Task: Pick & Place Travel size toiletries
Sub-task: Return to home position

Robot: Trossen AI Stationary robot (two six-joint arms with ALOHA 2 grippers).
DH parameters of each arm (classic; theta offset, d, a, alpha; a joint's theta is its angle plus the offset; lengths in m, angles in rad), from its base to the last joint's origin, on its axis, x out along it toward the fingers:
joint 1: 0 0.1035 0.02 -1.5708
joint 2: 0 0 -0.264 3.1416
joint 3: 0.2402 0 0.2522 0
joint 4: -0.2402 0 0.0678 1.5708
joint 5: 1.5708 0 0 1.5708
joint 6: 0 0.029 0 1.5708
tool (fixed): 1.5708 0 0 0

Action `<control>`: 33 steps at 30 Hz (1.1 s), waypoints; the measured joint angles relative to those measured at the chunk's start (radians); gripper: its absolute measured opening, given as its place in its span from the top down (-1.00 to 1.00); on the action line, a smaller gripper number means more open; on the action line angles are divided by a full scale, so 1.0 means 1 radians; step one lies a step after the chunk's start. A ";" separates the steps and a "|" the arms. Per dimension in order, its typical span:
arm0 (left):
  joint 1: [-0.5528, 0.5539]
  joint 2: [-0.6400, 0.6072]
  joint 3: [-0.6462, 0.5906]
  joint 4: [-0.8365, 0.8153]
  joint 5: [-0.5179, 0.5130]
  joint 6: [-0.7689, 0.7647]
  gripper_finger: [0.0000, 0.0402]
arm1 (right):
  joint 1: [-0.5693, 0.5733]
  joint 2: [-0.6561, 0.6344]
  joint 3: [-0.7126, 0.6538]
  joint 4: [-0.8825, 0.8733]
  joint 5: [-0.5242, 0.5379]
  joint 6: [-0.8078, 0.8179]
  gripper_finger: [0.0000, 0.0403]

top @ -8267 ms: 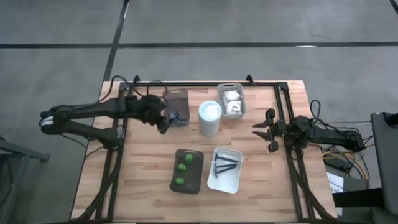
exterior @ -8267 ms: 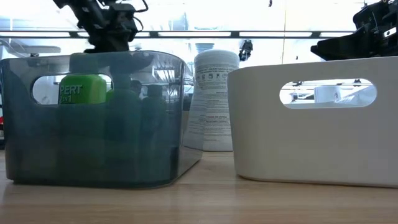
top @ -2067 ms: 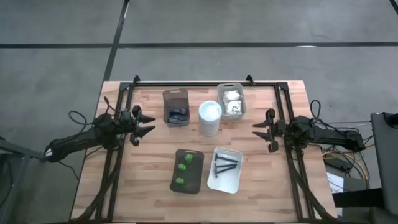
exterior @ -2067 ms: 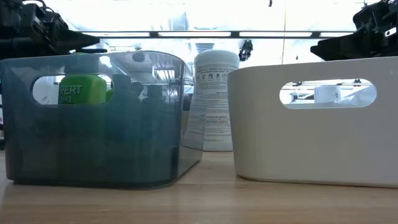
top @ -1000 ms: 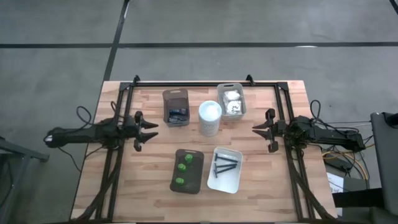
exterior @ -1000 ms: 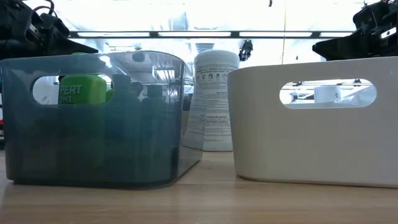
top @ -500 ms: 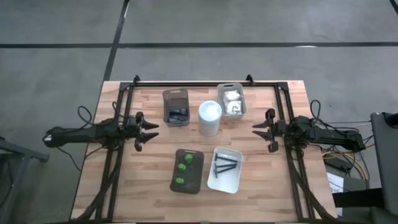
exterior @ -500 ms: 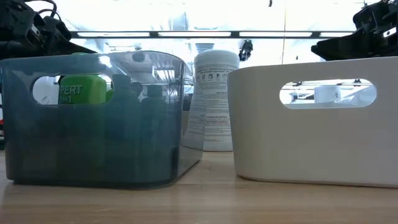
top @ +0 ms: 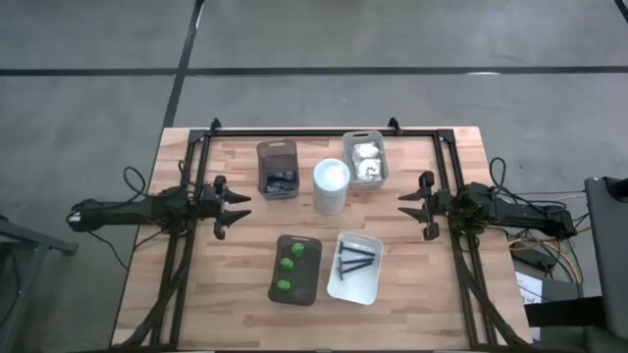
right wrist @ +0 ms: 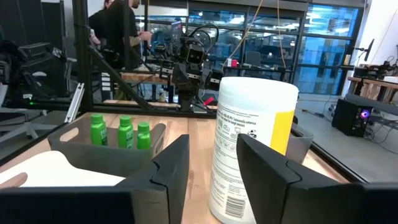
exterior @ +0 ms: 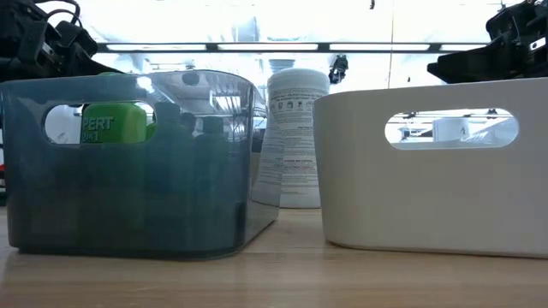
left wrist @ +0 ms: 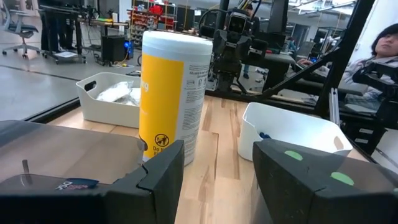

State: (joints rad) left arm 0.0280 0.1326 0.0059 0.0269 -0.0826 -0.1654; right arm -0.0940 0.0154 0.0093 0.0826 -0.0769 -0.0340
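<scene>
Three green bottles [top: 287, 263] stand in a dark tray [top: 306, 284] at the near middle; they also show in the right wrist view [right wrist: 118, 132]. Three dark razors [top: 353, 260] lie in a white tray [top: 365, 289]. Navy tubes [top: 281, 179] lie in a smoky grey tray [top: 278, 150]. White packets [top: 367, 159] lie in a clear tray [top: 365, 136]. My left gripper [top: 235, 208] is open and empty at the table's left. My right gripper [top: 403, 207] is open and empty at the table's right.
A tall white cylinder [top: 332, 186] with a yellow label [left wrist: 163, 93] stands between the two far trays. A black frame [top: 324, 130] runs along the table's far, left and right sides. People and workshop gear show in the room beyond [right wrist: 118, 37].
</scene>
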 joint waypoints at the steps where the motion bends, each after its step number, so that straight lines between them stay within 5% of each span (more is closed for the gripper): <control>1: 0.000 0.000 0.000 0.000 0.000 0.000 0.03 | 0.000 0.000 0.000 0.000 0.000 0.000 0.34; 14: 0.000 0.000 0.000 0.001 -0.001 -0.019 0.03 | 0.000 0.000 0.000 0.002 0.000 -0.077 0.19; 21: 0.000 0.000 0.000 0.002 -0.001 -0.020 0.03 | 0.000 0.000 0.000 0.002 0.000 0.082 0.12; 33: 0.000 0.000 0.000 0.008 -0.004 -0.002 0.03 | 0.000 0.000 0.000 0.003 0.000 0.070 0.04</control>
State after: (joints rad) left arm 0.0284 0.1326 0.0059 0.0345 -0.0864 -0.1677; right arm -0.0944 0.0154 0.0093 0.0853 -0.0767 0.0357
